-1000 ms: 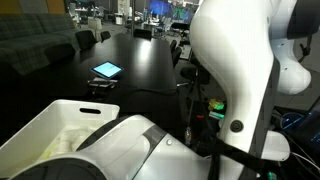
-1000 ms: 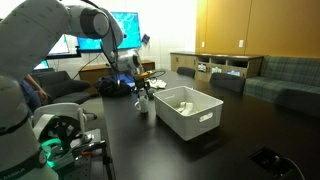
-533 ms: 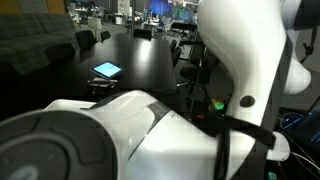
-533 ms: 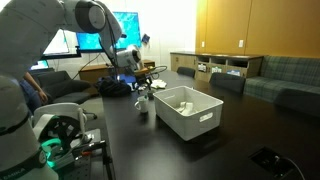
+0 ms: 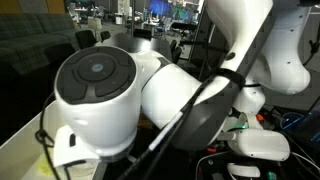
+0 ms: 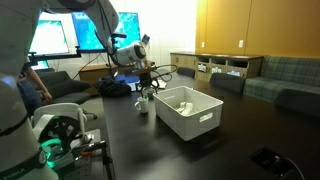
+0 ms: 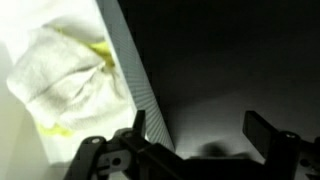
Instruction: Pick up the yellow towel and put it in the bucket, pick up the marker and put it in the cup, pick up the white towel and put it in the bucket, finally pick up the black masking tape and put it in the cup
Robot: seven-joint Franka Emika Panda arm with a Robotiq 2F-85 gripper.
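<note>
The bucket is a white bin on the dark table; in the wrist view its ribbed wall runs down the left. Inside it lies the white towel, crumpled, with the yellow towel peeking out from under it. My gripper is open and empty, over the dark table just outside the bin's wall. In an exterior view the gripper hangs above the small cup, left of the bin. The marker and the black masking tape do not show clearly. The arm blocks most of an exterior view.
The robot's base stands at the near left edge of the table. A dark bag lies behind the cup, with monitors beyond it. A small black object sits on the table at the near right.
The jaws have opened wide. The arm has risen a little and turned beside the bin, filling one exterior view. The white towel now lies in the bin.
</note>
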